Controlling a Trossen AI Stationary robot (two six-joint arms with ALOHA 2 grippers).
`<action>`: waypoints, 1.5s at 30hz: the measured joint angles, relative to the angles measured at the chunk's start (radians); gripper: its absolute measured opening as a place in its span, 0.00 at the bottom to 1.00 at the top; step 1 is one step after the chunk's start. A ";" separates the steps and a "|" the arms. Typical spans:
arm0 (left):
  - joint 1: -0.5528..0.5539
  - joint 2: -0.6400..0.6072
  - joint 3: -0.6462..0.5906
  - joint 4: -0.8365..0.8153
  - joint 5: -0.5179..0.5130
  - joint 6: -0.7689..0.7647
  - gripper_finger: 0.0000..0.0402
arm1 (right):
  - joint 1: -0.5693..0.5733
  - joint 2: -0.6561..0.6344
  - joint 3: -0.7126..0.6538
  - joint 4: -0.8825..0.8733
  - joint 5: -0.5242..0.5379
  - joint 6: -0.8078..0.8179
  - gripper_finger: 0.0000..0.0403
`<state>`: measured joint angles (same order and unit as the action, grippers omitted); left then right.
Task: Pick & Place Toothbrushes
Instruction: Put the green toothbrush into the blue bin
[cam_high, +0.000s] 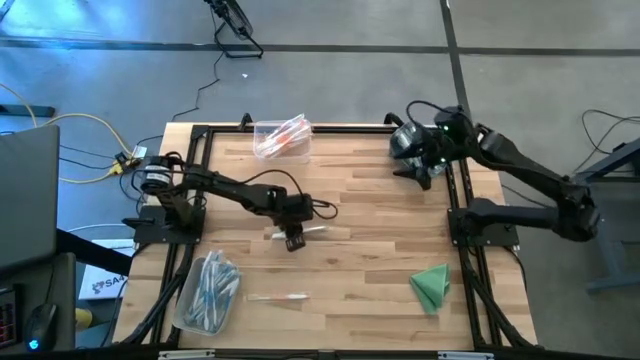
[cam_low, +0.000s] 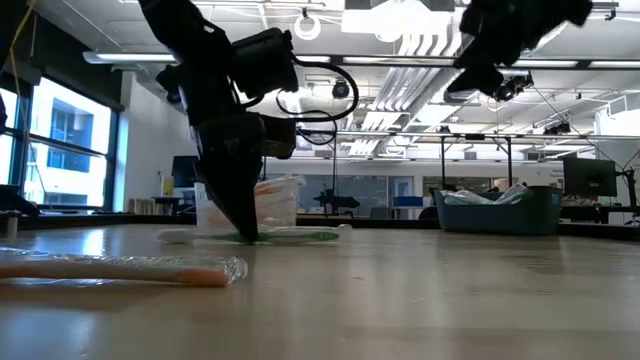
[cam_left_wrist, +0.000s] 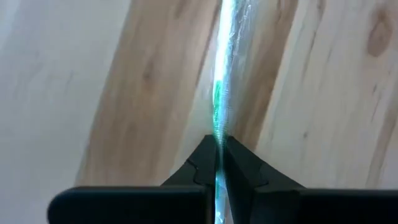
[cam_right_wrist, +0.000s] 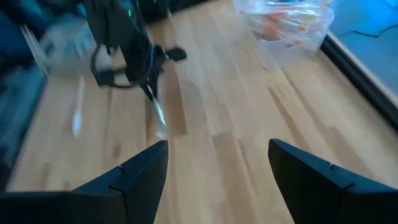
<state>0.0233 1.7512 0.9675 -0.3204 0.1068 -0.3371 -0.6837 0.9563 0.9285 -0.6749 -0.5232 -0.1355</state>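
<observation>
My left end effector (cam_high: 293, 241) pinched tight on a green-accented toothbrush (cam_left_wrist: 219, 106) lying on the counter (cam_high: 370, 215), my right end effector (cam_right_wrist: 217, 180) spread wide, raised at the far right edge

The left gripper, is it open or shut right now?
Shut: the left gripper has its fingers pinched on a green toothbrush lying flat on the table.

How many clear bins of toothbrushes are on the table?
2: one bin with orange brushes at the table's far edge, one bin with blue brushes at the near left corner. None looks hidden.
</observation>
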 joint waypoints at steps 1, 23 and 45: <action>0.006 0.000 -0.001 0.005 0.002 0.001 0.02 | -0.023 -0.020 -0.045 0.047 -0.033 0.025 0.67; 0.308 -0.052 -0.001 0.294 0.264 0.064 0.02 | -0.103 -0.145 -0.543 0.936 -0.196 0.578 0.67; 0.335 -0.002 0.369 0.556 0.243 -0.034 0.02 | 0.085 -0.082 -0.542 1.160 0.087 0.483 0.67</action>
<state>0.3587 1.7488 1.3368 0.2359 0.3503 -0.3714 -0.5986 0.8741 0.3862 0.4854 -0.4361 0.3472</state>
